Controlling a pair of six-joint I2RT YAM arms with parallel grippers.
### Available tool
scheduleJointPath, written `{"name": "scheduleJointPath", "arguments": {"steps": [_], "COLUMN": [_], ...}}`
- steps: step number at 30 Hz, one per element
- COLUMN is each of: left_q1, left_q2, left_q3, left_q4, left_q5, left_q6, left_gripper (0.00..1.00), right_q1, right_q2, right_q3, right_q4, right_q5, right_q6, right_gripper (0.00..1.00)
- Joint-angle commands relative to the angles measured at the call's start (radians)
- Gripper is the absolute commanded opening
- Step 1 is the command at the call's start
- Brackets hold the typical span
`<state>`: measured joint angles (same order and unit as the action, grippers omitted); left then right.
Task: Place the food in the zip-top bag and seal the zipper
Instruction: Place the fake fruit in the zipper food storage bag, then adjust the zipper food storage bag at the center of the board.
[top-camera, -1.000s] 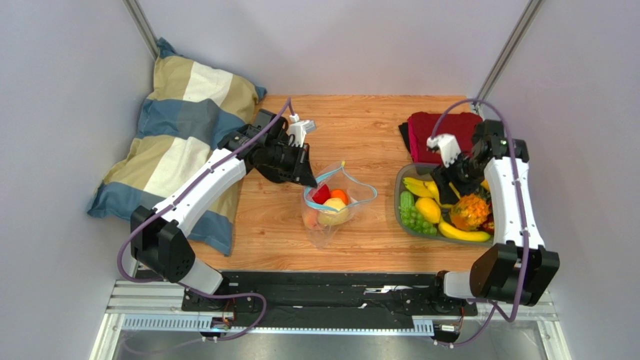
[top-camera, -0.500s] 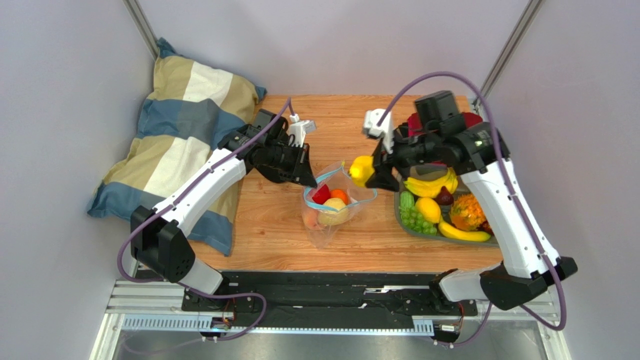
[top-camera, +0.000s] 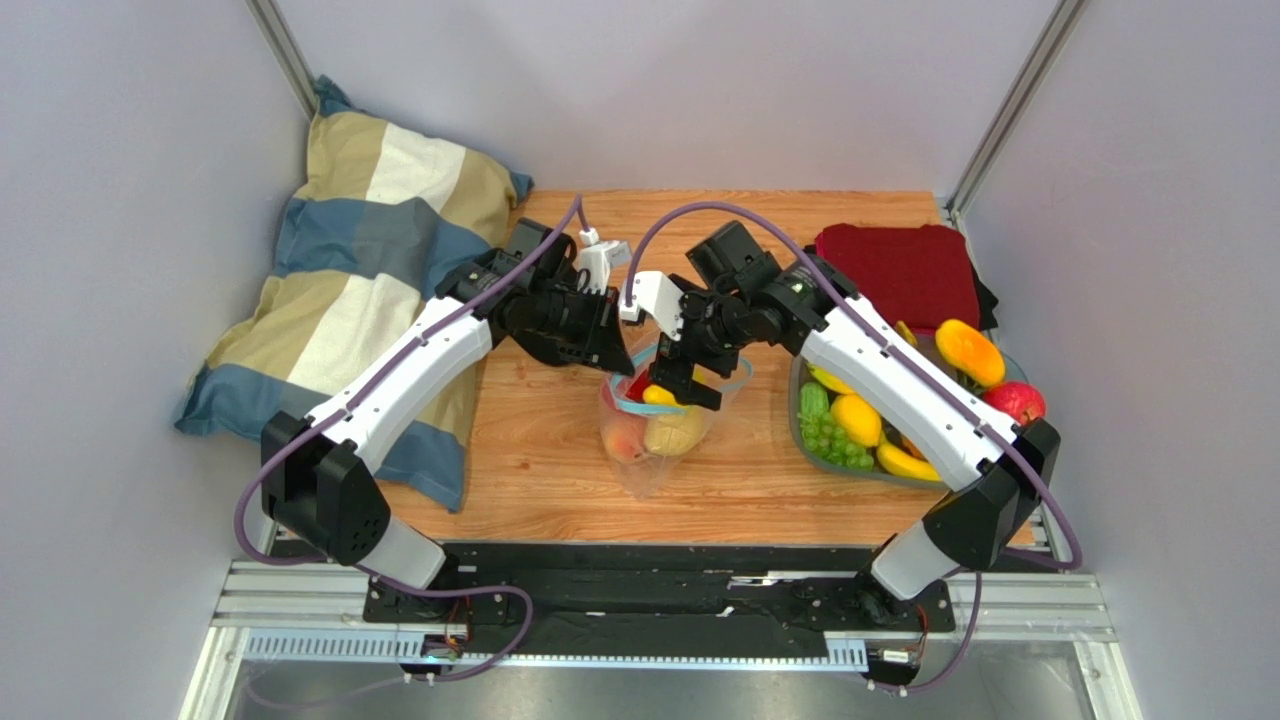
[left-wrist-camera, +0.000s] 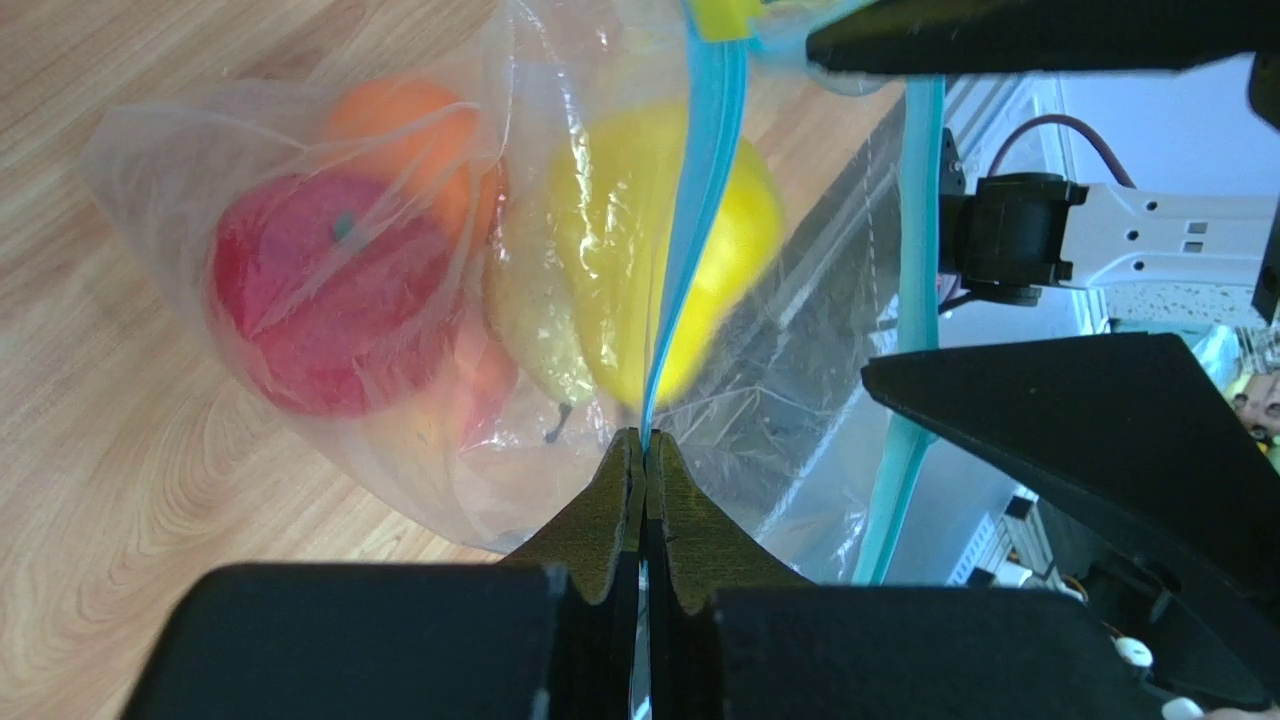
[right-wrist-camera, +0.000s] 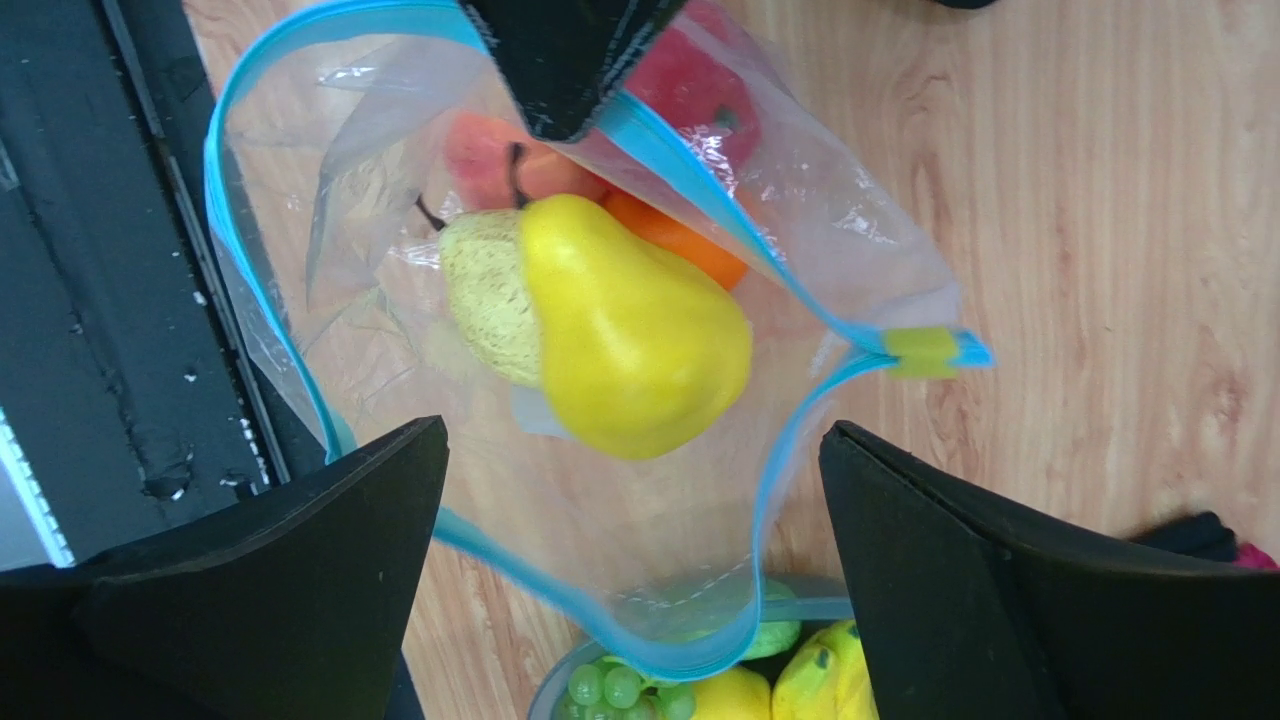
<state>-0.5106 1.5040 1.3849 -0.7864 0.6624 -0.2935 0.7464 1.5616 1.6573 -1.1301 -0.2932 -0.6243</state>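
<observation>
**Top view.** The white left arm (top-camera: 406, 368) reaches to centre frame. Its jaws are clamped on the left rim of the clear crinkly zip-top bag (top-camera: 649, 438), which stands mouth-up on the wooden worktop (top-camera: 736, 240). That grip likely props the mouth open for loading. The right arm (top-camera: 887, 375) stretches in from the right, its jaws poised directly over the opening. The grey plastic tray (top-camera: 801, 435) holding more fruit sits just right of the bag.

**Left wrist view.** At lower centre the left jaws are pressed together on the thin light-blue zipper strip (left-wrist-camera: 694, 225). They pinch one lip, so it runs taut up the frame to its yellowish end (left-wrist-camera: 724, 15). Through the plastic show a round red fruit (left-wrist-camera: 323, 308), an orange (left-wrist-camera: 403, 128) and a smooth yellow pear (left-wrist-camera: 661, 248).

**Right wrist view.** The right jaws stand wide apart and empty at the lower corners. The yellow pear (right-wrist-camera: 639, 345) lies below and between them, inside the bag and free of any grip, beside a pink-yellow peach (right-wrist-camera: 481, 150). The blue strip forms an open loop around the food, and one black fingertip (right-wrist-camera: 579, 53) of the left jaws holds it at top centre. Green grapes (right-wrist-camera: 609, 690) peek in at the bottom edge, outside the bag. Judging from this, the pear is placed, more food waits to go in, and the zipper is unsealed.
</observation>
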Motion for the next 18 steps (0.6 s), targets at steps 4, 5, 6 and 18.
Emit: {"name": "scheduleJointPath", "arguments": {"steps": [4, 5, 6, 18], "left_q1": [0.004, 0.004, 0.004, 0.004], "left_q2": [-0.011, -0.013, -0.014, -0.028], "left_q3": [0.017, 0.014, 0.013, 0.011], "left_q4": [0.013, 0.016, 0.019, 0.016], "left_q5": [0.032, 0.034, 0.036, 0.042], "left_q6": [0.013, 0.013, 0.011, 0.016], "left_gripper": [0.00, 0.00, 0.00, 0.00], "right_q1": [-0.042, -0.059, -0.079, -0.234], "right_q2": [-0.130, -0.139, -0.146, -0.083], "right_q3": [-0.023, -0.039, -0.056, -0.179], "right_q4": [0.044, 0.044, 0.044, -0.065], "right_q5": [0.088, 0.098, 0.094, -0.107], "right_q6": [0.052, 0.069, 0.075, 0.176], "right_gripper": [1.00, 1.00, 0.99, 0.32]}}
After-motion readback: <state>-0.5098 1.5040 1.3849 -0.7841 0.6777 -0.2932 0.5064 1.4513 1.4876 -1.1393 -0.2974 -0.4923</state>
